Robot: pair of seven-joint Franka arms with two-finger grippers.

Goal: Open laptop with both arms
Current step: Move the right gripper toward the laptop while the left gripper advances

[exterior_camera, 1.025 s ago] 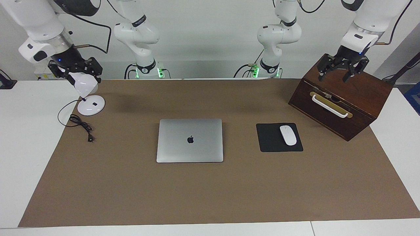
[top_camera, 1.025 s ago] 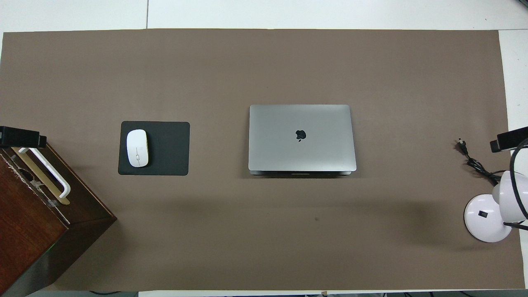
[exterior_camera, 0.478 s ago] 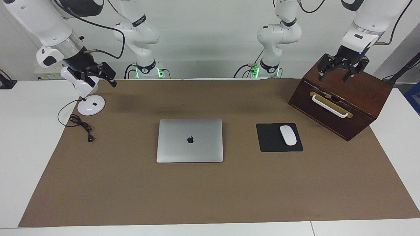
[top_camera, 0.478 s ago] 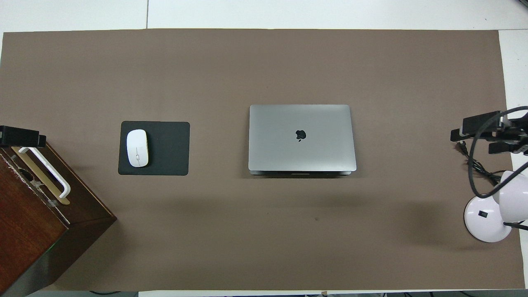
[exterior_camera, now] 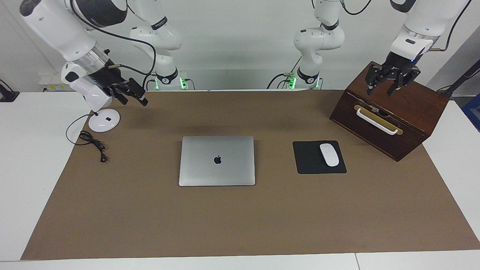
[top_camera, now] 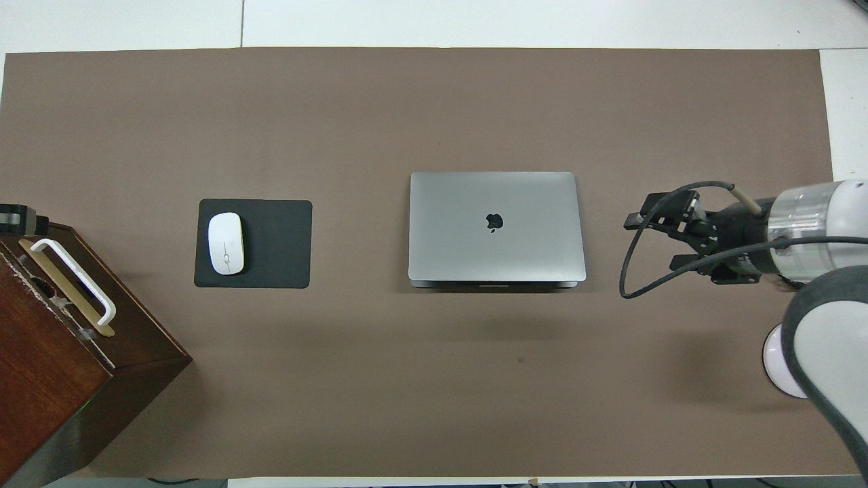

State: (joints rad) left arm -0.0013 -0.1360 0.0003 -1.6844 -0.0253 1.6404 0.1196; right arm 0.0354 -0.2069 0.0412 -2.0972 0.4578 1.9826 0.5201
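Observation:
The silver-grey laptop lies closed on the brown mat, apple logo up; it also shows in the overhead view. My right gripper is up in the air, open and empty, over the mat between the lamp and the laptop; from above it is well short of the laptop's edge. My left gripper hangs mostly closed and empty over the wooden box's top. Only its tip shows in the overhead view.
A black mouse pad with a white mouse lies beside the laptop toward the left arm's end. A dark wooden box with a white handle stands there too. A white desk lamp and its cable sit at the right arm's end.
My right gripper has swung from over the lamp toward the laptop, out over the mat. My left gripper has stayed over the box, its fingers now standing closer together.

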